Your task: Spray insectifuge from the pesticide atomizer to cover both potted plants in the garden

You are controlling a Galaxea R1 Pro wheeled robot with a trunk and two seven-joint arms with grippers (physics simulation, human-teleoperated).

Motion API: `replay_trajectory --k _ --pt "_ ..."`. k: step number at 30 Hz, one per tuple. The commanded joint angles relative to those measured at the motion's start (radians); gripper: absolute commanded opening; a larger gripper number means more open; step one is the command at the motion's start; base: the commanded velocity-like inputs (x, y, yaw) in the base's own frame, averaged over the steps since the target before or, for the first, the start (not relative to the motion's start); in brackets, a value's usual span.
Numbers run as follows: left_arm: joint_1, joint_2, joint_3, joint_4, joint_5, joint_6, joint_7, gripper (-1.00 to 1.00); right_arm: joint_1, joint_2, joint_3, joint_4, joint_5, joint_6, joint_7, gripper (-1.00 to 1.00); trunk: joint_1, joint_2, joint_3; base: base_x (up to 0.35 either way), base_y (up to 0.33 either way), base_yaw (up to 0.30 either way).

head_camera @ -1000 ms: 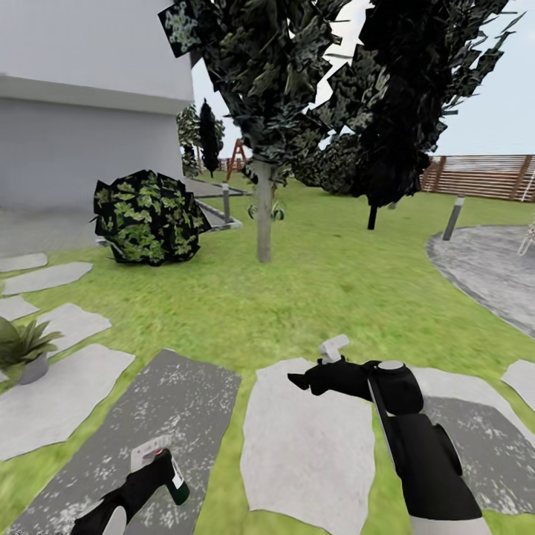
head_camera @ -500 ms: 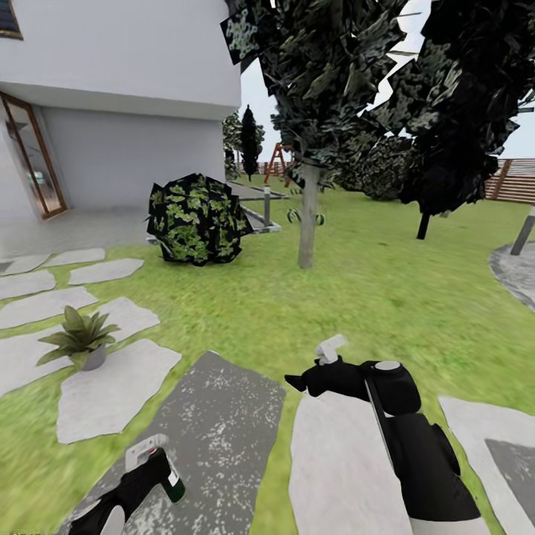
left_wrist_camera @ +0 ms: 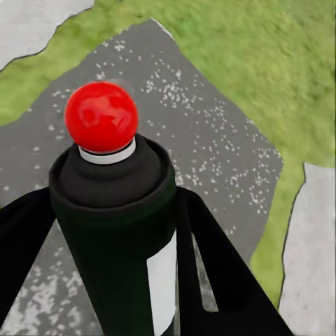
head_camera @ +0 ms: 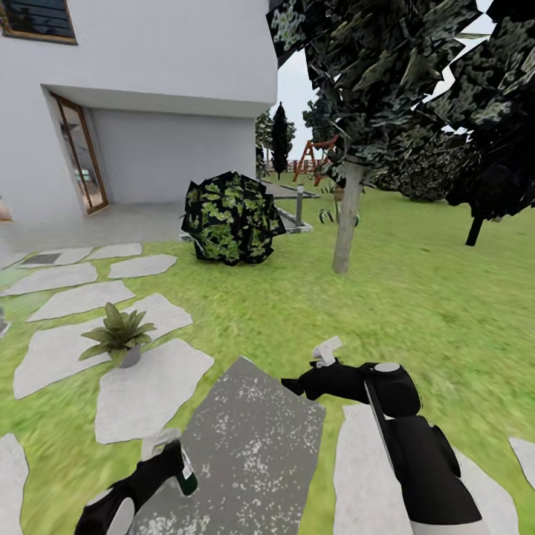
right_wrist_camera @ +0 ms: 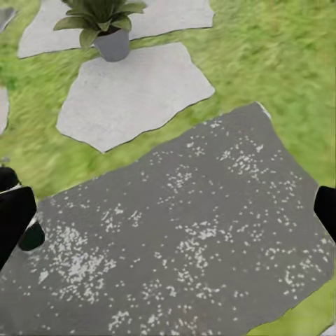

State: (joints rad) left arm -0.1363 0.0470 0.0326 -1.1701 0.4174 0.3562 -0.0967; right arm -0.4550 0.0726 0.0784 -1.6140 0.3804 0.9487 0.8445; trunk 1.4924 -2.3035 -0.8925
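Observation:
My left gripper (head_camera: 169,467) is low at the left of the head view, shut on the pesticide atomizer (head_camera: 172,462). The atomizer's red head points up and its green base points down-right. In the left wrist view the atomizer (left_wrist_camera: 112,203) shows as a black body with a red tip, and a black finger (left_wrist_camera: 210,259) presses on each side of it. One potted plant (head_camera: 120,334), a rosette of pointed green leaves in a small grey pot, stands on a pale stepping stone ahead to the left. The right wrist view shows the potted plant (right_wrist_camera: 105,24) too. My right gripper (head_camera: 296,385) hovers open over a dark grey stone (right_wrist_camera: 189,231), holding nothing.
A big dark round bush (head_camera: 230,219) and a tree trunk (head_camera: 345,219) stand on the lawn ahead. A grey bollard lamp (head_camera: 299,204) is behind them. The white house with a glass door (head_camera: 78,160) is at the left. Pale stepping stones (head_camera: 148,390) lead left across the grass.
The whole view has swung left: bush, tree and stones have slid right in the picture, and the potted plant now sits nearer the middle. Both grippers keep their pose.

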Motion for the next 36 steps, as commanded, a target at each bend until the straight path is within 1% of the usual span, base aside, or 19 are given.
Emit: replay_trajectory --k 1,3,6,9,11,17,21,24,27,36 --pt "0.008 0.0 -0.002 -0.05 0.007 0.021 -0.006 -1.0 0.003 0.0 0.002 -0.002 0.01 0.002 0.036 1.0 0.0 0.0 -0.001 0.252 0.214 0.001" --pt "0.019 0.002 -0.004 -0.067 0.008 0.032 -0.008 -1.0 0.007 -0.002 0.0 -0.002 0.01 0.0 0.1 1.0 0.0 0.0 -0.001 0.251 0.215 0.001" --pt "0.029 0.001 -0.002 -0.076 0.006 0.04 -0.002 -1.0 0.01 -0.003 -0.005 -0.002 0.011 -0.002 0.147 1.0 0.0 0.0 -0.001 0.217 0.19 0.079" --pt "0.03 -0.007 -0.002 -0.091 0.008 0.062 0.0 -1.0 0.01 -0.002 -0.002 -0.002 0.01 -0.001 0.152 1.0 0.0 0.0 -0.001 0.073 0.069 0.211" --pt "0.03 -0.003 0.002 -0.087 0.007 0.074 0.002 -1.0 0.01 -0.001 0.0 -0.002 0.011 0.0 0.153 1.0 0.0 0.0 -0.001 0.025 0.024 0.231" --pt "0.03 -0.009 0.002 -0.09 -0.004 0.083 0.006 -1.0 0.01 0.0 0.0 -0.002 0.011 0.002 0.154 1.0 0.023 -0.042 -0.02 0.006 0.006 0.075" --pt "0.03 -0.01 0.001 -0.096 0.0 0.084 0.039 -1.0 0.01 0.0 0.0 -0.002 0.011 0.002 0.154 1.0 0.039 -0.07 -0.032 0.001 0.001 0.009" --pt "0.034 -0.01 -0.001 -0.113 0.005 0.085 0.057 -1.0 0.01 -0.003 -0.003 -0.002 0.012 0.002 0.154 1.0 0.039 -0.07 -0.032 0.0 0.0 0.002" --pt "0.035 -0.01 -0.002 -0.12 0.006 0.085 0.06 -1.0 0.01 -0.003 -0.002 -0.002 0.012 0.001 0.154 1.0 0.039 -0.07 -0.032 0.0 0.0 0.0" --pt "0.046 -0.011 -0.001 -0.122 -0.001 0.085 0.064 -1.0 0.01 -0.003 -0.004 -0.001 0.012 0.001 0.154 1.0 0.073 -0.133 -0.061 0.0 0.0 0.0"
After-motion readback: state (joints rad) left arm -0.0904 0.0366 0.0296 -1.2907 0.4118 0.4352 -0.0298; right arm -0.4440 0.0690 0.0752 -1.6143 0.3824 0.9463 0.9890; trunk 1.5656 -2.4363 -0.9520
